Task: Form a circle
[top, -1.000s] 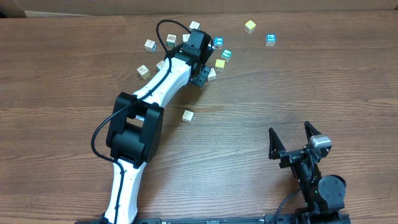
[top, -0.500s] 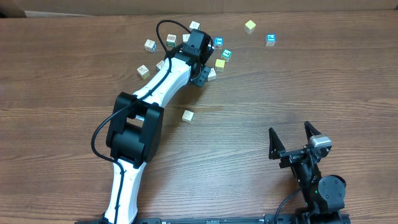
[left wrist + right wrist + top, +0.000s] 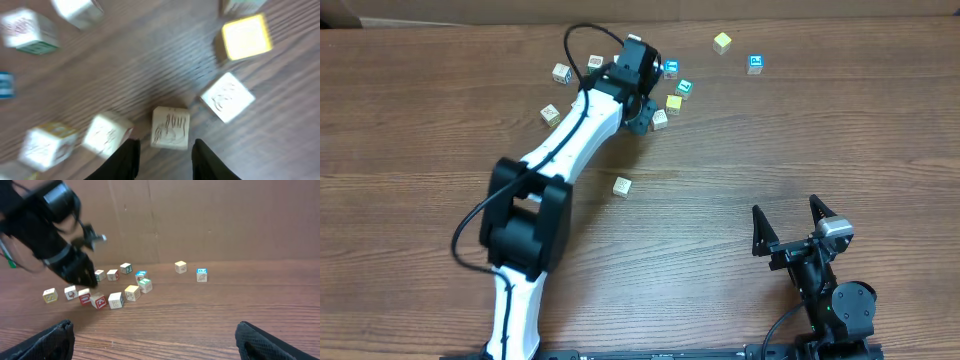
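Cubes, small and whitish with printed faces, lie in a loose arc on the far part of the wooden table; no closed ring is formed yet. The three leftmost sit apart from one another, clear of the arm. Next along, the left gripper hangs low over the middle of the arc, jaws part-way apart and holding nothing. In the blurred wrist view a pale cube lies just ahead of the fingers with a gap on both sides. A second pale cube sits near it on the right, a yellow cube beyond. A lone cube sits nearer the robot, well apart from the arc. Two strays lie far right. The right gripper is parked at the near right, jaws wide and empty. Judgement: the cubes are light, rigid and not fragile, and their smooth faces likely slide readily on the wood, so a brush would shift neighbours. Grip across two opposite flat faces, fingers square to them. A cube taken on its corners would probably twist out.
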`<state>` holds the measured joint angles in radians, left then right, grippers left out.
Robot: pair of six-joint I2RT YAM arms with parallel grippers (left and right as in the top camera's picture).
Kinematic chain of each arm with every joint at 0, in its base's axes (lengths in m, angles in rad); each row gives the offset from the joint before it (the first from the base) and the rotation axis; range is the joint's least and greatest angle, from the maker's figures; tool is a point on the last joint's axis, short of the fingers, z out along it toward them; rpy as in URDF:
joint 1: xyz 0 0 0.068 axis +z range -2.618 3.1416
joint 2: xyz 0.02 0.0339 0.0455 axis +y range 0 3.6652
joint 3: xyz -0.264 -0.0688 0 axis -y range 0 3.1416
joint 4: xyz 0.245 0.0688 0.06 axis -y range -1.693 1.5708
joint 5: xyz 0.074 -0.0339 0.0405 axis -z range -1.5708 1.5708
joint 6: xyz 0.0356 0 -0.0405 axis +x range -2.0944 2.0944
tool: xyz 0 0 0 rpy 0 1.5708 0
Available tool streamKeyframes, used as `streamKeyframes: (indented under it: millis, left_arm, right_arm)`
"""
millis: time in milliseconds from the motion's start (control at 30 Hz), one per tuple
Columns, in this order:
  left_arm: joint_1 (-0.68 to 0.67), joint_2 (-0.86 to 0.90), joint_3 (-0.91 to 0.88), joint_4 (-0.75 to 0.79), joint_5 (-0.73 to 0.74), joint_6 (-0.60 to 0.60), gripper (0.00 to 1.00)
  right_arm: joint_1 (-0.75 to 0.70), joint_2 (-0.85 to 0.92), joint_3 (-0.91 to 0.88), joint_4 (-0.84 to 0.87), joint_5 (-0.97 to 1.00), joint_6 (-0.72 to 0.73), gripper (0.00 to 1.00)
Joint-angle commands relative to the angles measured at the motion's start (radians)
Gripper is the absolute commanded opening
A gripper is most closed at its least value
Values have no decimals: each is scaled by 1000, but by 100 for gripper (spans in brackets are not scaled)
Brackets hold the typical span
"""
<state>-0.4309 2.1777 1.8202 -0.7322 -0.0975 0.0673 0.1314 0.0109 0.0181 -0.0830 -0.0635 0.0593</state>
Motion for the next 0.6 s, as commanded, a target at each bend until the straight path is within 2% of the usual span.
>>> streamKeyframes:
  millis: [0,100,200,233,400,567]
  left_arm:
    - [6,-129,35,-42,13,-24,31]
    - [6,-172,35,-78,13,-31,35]
    - [6,-177,34,-81,13,-30,56]
    - [6,-171,34,-82,13,-30,59]
    - [5,-105,32,-70,20,-29,59]
    - [5,-1,32,-43,19,-18,53]
  right_arm:
    - [-2,-8,-10,3,-2,-5,100]
    - [-2,-8,-10,3,-2,-5,100]
    - [-2,-8,-10,3,-2,-5,100]
    - [-2,-8,-10,3,-2,-5,100]
    - [-2,-8,-10,3,-2,-5,100]
    - [-2,-8,-10,3,-2,-5,100]
